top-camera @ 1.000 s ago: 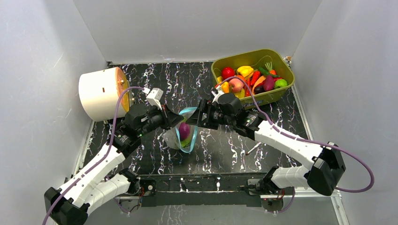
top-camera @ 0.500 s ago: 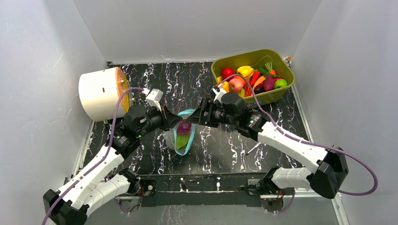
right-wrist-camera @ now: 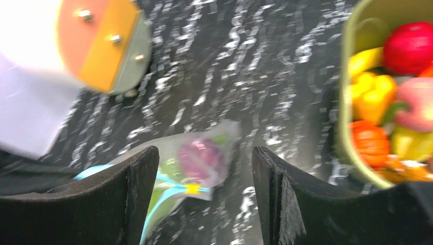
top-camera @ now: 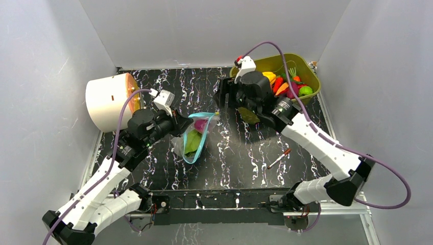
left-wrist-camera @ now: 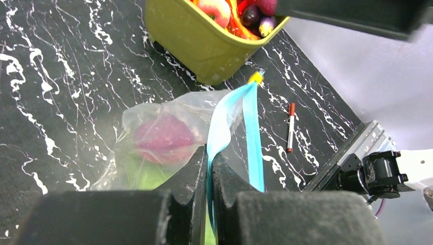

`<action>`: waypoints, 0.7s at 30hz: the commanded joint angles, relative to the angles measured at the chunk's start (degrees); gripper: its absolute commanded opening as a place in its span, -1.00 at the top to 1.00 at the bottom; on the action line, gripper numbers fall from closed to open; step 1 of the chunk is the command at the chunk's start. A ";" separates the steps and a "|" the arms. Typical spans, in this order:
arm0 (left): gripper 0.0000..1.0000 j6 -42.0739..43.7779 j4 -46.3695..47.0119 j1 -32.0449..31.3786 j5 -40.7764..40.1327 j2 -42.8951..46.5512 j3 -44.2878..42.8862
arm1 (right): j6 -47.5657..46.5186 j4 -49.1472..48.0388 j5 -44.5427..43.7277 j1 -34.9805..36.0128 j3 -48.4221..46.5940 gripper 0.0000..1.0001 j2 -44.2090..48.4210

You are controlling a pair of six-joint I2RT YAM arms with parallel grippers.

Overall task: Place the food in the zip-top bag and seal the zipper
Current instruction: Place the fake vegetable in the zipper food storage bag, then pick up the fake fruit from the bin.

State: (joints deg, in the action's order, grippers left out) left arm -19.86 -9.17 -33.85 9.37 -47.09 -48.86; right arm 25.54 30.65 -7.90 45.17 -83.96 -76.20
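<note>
The left fingers (left-wrist-camera: pixel 190 176) are pressed almost together, with 1 lip of the teal zipper (left-wrist-camera: pixel 251 132) pinched between them. The pinch sits partway along the strip, between its small yellow tab (left-wrist-camera: pixel 255 77) and the far end. This grip looks meant to anchor the floppy mouth so that it neither collapses nor slides when something is pushed in or the strip is pressed shut.

From that pinch the zip-top bag (left-wrist-camera: pixel 153 115) hangs open above the black marbled bench (left-wrist-camera: pixel 61 76), between the 2 arms. Inside it are a purple onion (left-wrist-camera: pixel 163 138) and a green leaf (left-wrist-camera: pixel 145 176), the food bagged so far.

The right fingers (right-wrist-camera: pixel 135 199) are spread wide and hold nothing. They hang above the bench between the bag and the olive tub (left-wrist-camera: pixel 199 43), which has plenty more toy produce heaped in it. Placed like that, they seem ready for another pick from the tub. If no more is wanted, the zipper has yet to be closed.

A red-and-white pen (left-wrist-camera: pixel 290 127) lies apart on the near side, and a white drum (top-camera: pixel 104 102) stands beside the left arm.
</note>
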 commanded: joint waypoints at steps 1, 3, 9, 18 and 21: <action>1.00 3.53 2.18 0.15 -0.58 1.05 -0.80 | -10.53 5.26 -10.19 -5.08 -5.36 -0.27 -4.44; 1.00 4.73 2.23 0.18 -1.04 1.65 1.06 | -11.79 5.37 -9.18 -8.91 -6.33 -0.25 -6.07; 1.00 6.92 4.41 0.18 -1.13 5.96 9.78 | -15.62 5.24 -5.88 -18.13 -7.32 -0.29 -12.17; 1.00 8.43 3.26 0.11 -0.02 7.35 11.07 | -19.18 3.98 -4.63 -26.14 -9.68 -0.48 -21.63; 1.00 8.78 3.37 0.14 1.04 7.04 10.96 | -20.24 4.14 -1.58 -27.86 -12.15 -0.59 -25.55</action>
State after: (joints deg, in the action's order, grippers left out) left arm -12.43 -7.09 -33.87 8.75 -40.47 -36.95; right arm 8.21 36.53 -12.45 19.33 -90.65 -99.07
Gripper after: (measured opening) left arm 0.026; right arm 0.763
